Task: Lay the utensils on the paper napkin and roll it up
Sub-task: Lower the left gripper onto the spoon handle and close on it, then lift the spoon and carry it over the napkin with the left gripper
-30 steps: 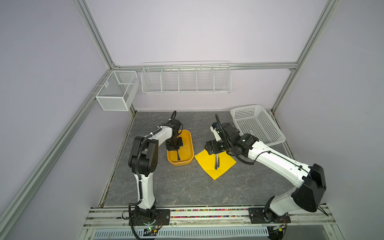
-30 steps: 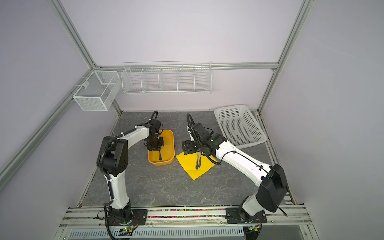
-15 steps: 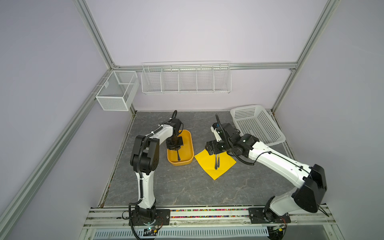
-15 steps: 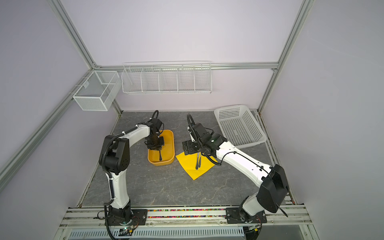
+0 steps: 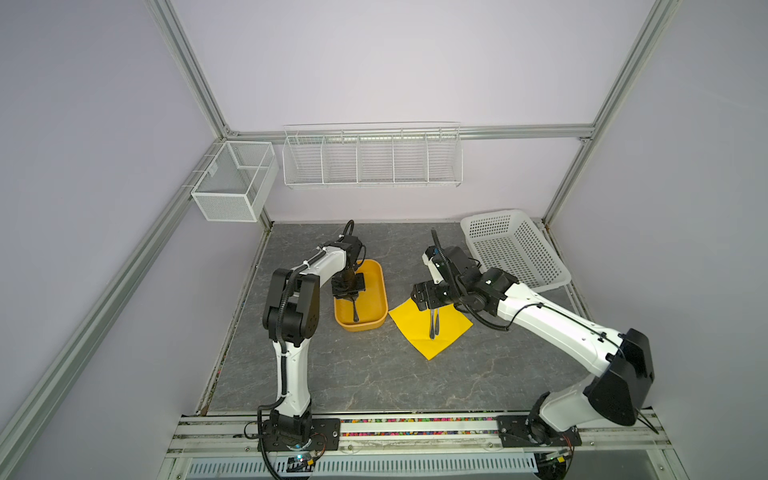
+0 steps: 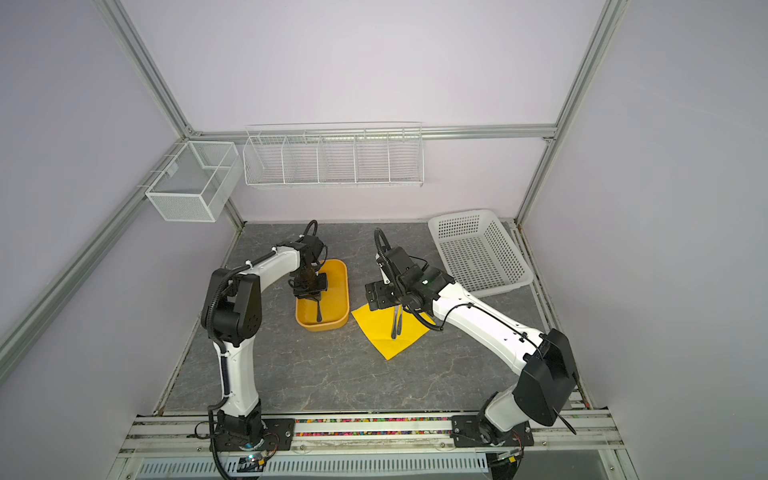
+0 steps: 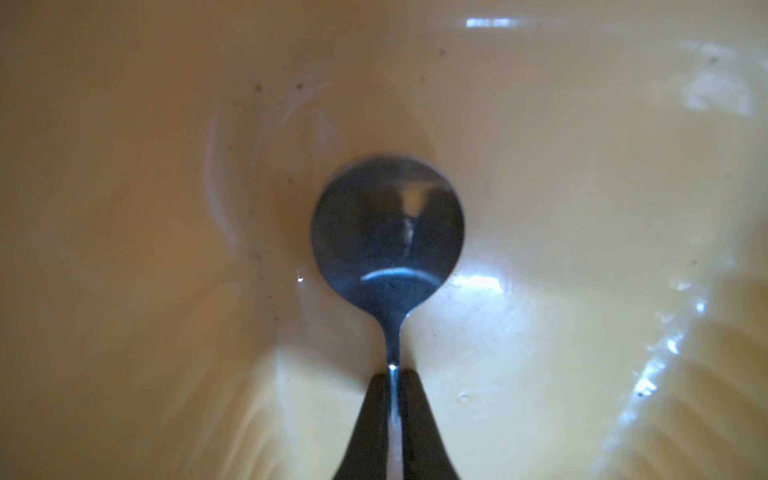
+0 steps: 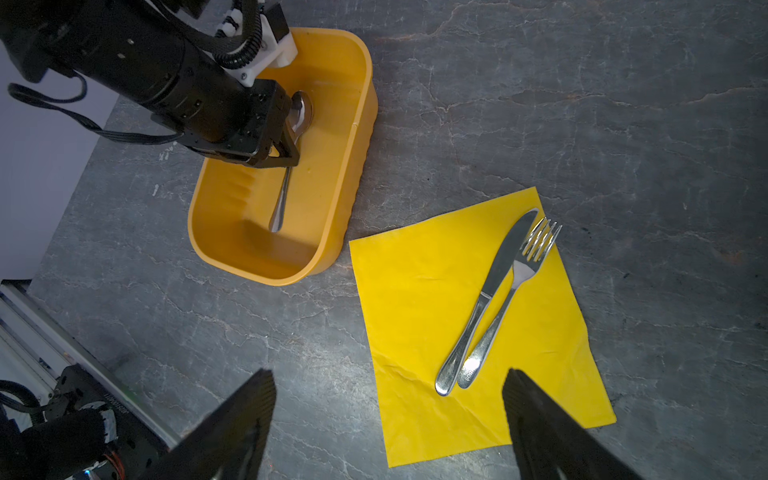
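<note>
A silver spoon [image 7: 387, 232] lies in the orange-yellow tub [image 8: 357, 137]. My left gripper [image 7: 394, 374] is shut on the spoon's thin handle, low inside the tub [image 5: 376, 291]. The yellow paper napkin [image 8: 424, 299] lies flat on the grey table to the right of the tub. A knife [image 8: 498, 266] and a fork [image 8: 528, 266] rest side by side on the napkin. My right gripper [image 8: 388, 376] hangs open above the napkin's far edge, holding nothing. In both top views the napkin [image 5: 409, 322] [image 6: 376, 328] shows partly under the right gripper [image 5: 424, 297].
A white perforated basket [image 5: 513, 249] stands at the back right of the table. A wire rack [image 5: 372, 156] hangs on the back wall and a mesh box [image 5: 232, 183] on the left wall. The tub's long side almost touches the napkin's corner.
The left gripper stays low in the tub on the spoon's handle, barely shifted. The right arm has not moved.
</note>
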